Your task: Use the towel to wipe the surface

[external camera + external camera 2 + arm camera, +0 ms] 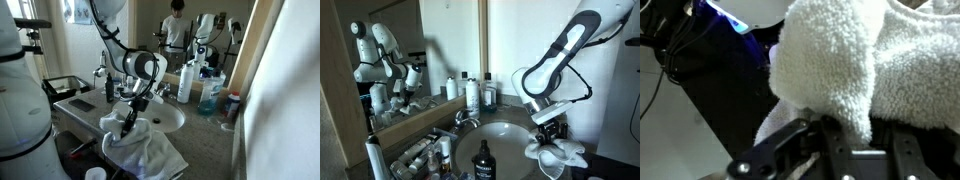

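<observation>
Bathroom vanity, as you see it from the cameras. An oval white ceramic basin (505, 135) with a chrome faucet (467, 118) is set into the grey-brown speckled stone table (515, 113). A large wall mirror (400, 50) rises behind it. Toiletries stand around the rim, including a white plastic bottle (472, 93) and a black pump bottle (483, 160). A white fluffy terry towel (148, 145) sits at the basin's edge.

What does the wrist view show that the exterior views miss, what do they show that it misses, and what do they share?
Only the wrist view: the towel close up, its fluffy loops bunched between the fingers of the gripper. Only the exterior views: the basin, tap, bottles, mirror and arm. Shared: towel and gripper, with the gripper shut on the towel.
</observation>
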You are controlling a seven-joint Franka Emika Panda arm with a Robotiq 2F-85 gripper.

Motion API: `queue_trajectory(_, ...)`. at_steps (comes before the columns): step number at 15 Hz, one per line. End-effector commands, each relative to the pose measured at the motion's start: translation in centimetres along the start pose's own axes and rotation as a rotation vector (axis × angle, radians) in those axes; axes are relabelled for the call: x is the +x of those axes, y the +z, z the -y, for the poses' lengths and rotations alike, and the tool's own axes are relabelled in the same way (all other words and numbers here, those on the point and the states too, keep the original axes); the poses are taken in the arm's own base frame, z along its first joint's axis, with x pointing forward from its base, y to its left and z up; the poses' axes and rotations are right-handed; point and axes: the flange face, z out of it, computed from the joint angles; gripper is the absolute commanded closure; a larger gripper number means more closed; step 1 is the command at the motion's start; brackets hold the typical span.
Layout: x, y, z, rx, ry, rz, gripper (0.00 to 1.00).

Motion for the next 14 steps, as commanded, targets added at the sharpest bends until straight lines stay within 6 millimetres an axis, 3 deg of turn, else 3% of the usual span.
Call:
queue_trajectory(1,-0.1,0.5,0.2,0.071,0.039,-0.049,0.93)
queue_trajectory(7,-4.9,-1.3,5.7,0.336,-0.107,0.160,0.93)
queue_trajectory(10,-7.2,-1.8,8.3,0.389,-0.189,0.244,0.93)
queue_trajectory(12,-8.0,-1.6,9.4,0.371,-0.218,0.270,0.93)
queue_trajectory(14,-7.6,-1.0,9.7,0.303,-0.207,0.242,0.93)
